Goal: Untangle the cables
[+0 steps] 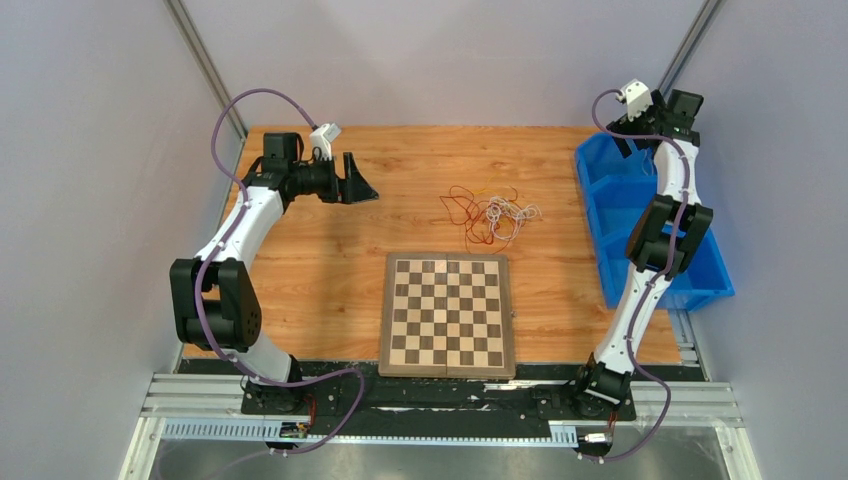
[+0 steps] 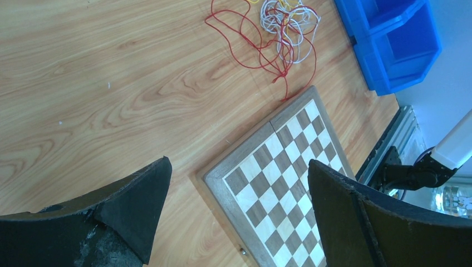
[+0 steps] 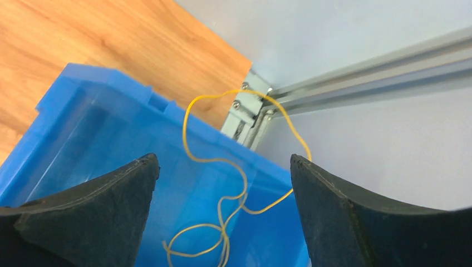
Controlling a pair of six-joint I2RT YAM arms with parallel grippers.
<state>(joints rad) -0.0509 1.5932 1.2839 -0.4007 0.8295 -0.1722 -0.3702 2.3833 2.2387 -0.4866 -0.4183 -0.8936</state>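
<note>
- The wooden table [image 1: 300, 260] fills the middle of the top view.
- A blue bin [image 1: 605, 185] sits at the right edge of the frame.
- A chessboard [image 1: 447, 313] lies at lower centre, flat and open.
- The left gripper [image 1: 362, 180], at upper left, hangs over bare wood with its jaws wide apart and holding nothing.
- The right gripper [image 3: 221, 161], at upper right over the bin, also has its jaws spread.
- The cables [image 1: 490, 213], a red and white tangle, lie just above the chessboard.
- One yellow strand [image 3: 245, 90] loops between the right fingers, over the bin.
</note>
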